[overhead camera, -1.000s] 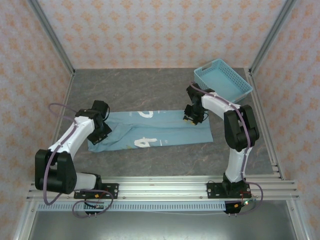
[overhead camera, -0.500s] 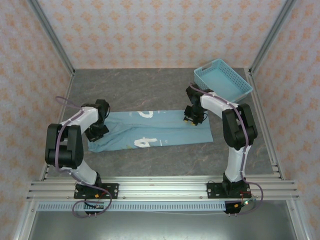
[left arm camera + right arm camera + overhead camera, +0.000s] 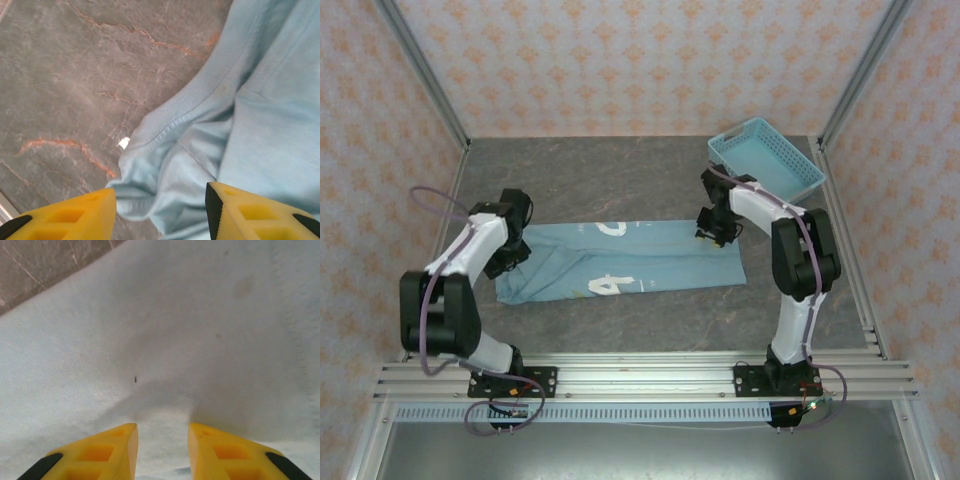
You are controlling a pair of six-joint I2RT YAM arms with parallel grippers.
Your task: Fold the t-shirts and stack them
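Holding nothing — basket (image 3: 766, 159), t-shirt (image 3: 620, 262) outside

A robot test cell in a lab, dressed to pass for a home. Aluminium framing rails (image 3: 650, 375) run along the 6 o'clock edge and struts climb the corners; two arms are bolted to the rails, cables looping free. Patterned wallpaper panels (image 3: 640, 60) box in the grey marble-look surface (image 3: 620, 170), with a blue plastic basket (image 3: 767, 160) at 1 o'clock.
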